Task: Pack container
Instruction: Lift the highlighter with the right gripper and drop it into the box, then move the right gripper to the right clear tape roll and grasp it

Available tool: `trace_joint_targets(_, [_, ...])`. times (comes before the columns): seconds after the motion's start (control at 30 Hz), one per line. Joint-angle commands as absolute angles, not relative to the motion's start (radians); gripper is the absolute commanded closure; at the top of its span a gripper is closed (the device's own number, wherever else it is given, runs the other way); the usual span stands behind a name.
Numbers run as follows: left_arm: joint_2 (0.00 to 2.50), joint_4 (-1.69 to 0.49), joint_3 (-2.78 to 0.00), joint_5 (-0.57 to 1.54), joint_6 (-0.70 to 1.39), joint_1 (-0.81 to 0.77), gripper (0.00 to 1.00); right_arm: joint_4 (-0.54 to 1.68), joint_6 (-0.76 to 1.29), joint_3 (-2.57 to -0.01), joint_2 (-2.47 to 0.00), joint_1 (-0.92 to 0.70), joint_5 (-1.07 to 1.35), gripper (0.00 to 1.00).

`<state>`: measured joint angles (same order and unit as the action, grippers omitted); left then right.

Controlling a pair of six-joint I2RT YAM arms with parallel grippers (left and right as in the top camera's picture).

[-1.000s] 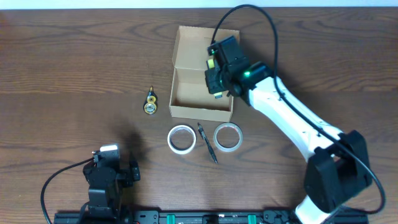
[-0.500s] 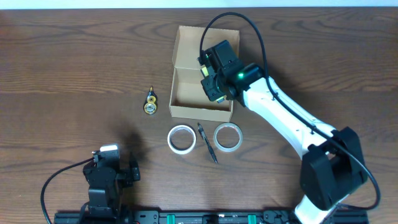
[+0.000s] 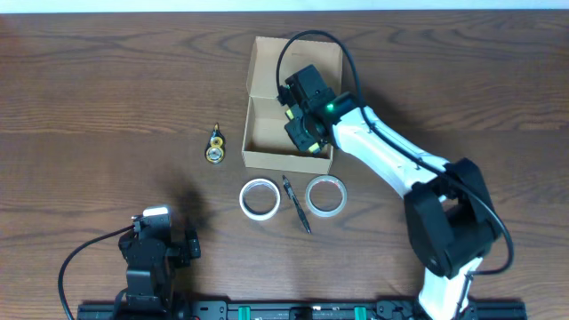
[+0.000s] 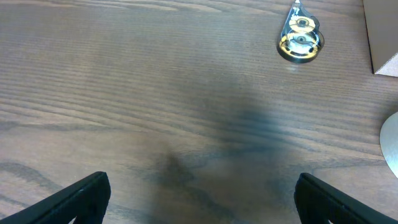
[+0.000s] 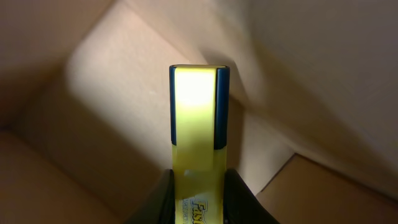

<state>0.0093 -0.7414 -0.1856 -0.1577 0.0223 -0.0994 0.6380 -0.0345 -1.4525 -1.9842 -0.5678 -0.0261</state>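
The container [image 3: 258, 158] is a tan cardboard box with its flap lid open at the back, at the table's centre. My right gripper [image 3: 302, 133] is inside the box's right half, shut on a yellow highlighter [image 5: 198, 130] with a dark blue cap end, which points at the box's inner wall [image 5: 118, 93]. My left gripper [image 4: 199, 199] is open and empty over bare wood at the front left. Two white tape rolls [image 3: 260, 197] [image 3: 325, 196] and a black pen [image 3: 296, 204] lie in front of the box. A small yellow-black correction tape [image 3: 215, 148] lies to its left.
The correction tape also shows in the left wrist view [image 4: 300, 41], far ahead of the left fingers. A corner of the box [image 4: 380, 34] and an edge of a tape roll [image 4: 392, 143] show at that view's right side.
My right gripper has moved down into the box with the highlighter. The left arm has not moved.
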Motion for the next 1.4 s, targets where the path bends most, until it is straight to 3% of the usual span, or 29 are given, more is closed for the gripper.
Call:
trace_joint_targets(0.0, [0.004, -0.755, -0.167, -0.164, 0.022, -0.099, 0.04, 0.639, -0.059, -1.470, -2.009, -0.583, -0.030, 0.98])
trace_joint_targets(0.53, [0.004, -0.755, -0.167, -0.164, 0.023, -0.099, 0.05, 0.613, -0.062, -1.470, -2.010, -0.583, -0.030, 0.58])
trace_joint_targets(1.07, [0.004, -0.755, -0.167, -0.164, 0.023, -0.099, 0.05, 0.558, -0.061, -1.591, -1.967, -0.583, 0.014, 0.60])
trace_joint_targets(1.17, [0.004, -0.755, -0.167, -0.164, 0.023, -0.099, 0.05, 0.615, -0.057, -1.647, -1.921, -0.583, 0.014, 0.59])
trace_joint_targets(1.37, [0.004, -0.755, -0.167, -0.164, 0.023, -0.099, 0.05, 0.891, 0.087, -1.698, -1.732, -0.583, 0.000, 0.46])
